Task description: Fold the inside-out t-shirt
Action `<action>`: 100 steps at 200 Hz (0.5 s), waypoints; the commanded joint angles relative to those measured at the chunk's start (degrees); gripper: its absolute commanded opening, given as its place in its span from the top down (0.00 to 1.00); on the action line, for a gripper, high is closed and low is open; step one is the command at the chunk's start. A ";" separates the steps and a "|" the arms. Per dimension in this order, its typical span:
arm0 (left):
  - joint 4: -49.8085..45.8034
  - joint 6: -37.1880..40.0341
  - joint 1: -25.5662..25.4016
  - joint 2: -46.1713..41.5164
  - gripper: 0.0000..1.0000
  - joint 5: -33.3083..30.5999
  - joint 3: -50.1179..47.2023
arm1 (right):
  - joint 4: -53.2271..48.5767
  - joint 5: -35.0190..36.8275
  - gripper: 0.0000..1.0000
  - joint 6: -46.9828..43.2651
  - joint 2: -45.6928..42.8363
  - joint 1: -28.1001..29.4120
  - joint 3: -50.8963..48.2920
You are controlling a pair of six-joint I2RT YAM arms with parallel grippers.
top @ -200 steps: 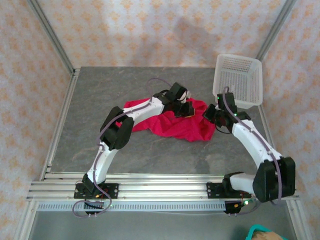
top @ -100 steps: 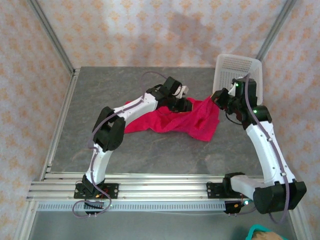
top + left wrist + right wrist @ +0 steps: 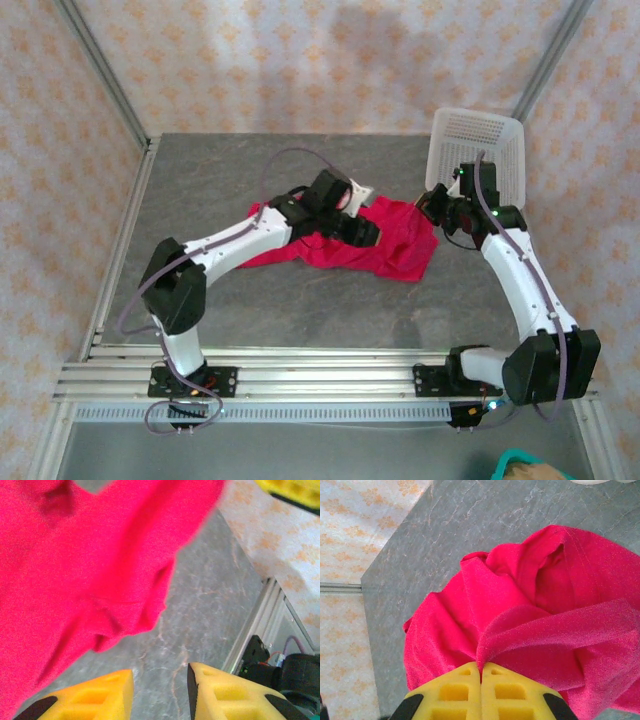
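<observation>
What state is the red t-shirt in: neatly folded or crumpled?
Crumpled: the t-shirt lies bunched in uneven creases, one edge pinched in the right claw.

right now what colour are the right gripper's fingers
The right gripper fingers are bright yellow with black patches; clearest in the right wrist view.

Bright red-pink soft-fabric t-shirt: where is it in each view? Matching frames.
Top external: red-pink t-shirt crumpled at centre, slightly right.
Left wrist: upper left, beyond the open left gripper.
Right wrist: centre and right, a fold pinched in the shut right gripper.
Shared landmark: grey marbled tabletop under it.
</observation>
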 commanded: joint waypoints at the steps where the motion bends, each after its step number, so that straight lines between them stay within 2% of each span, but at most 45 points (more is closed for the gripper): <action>1: 4.82 -1.52 -2.47 4.68 0.64 -2.45 1.18 | 1.79 0.05 1.00 0.71 -0.61 -0.29 0.48; 13: 6.27 -3.62 -2.83 7.48 0.61 -2.85 2.05 | 1.47 0.05 1.00 0.55 -0.69 -0.33 0.86; 27: 6.97 -4.42 -2.94 9.60 0.53 -3.67 3.19 | 1.07 0.00 1.00 0.46 -0.91 -0.36 1.19; 78: 5.34 -4.03 -2.87 15.99 0.52 -8.45 9.24 | 1.48 -0.52 1.00 0.88 -1.05 -0.38 1.45; 100: 6.06 -5.41 -2.86 18.15 0.56 -8.58 11.49 | 1.70 -0.76 1.00 0.82 -0.98 -0.39 1.36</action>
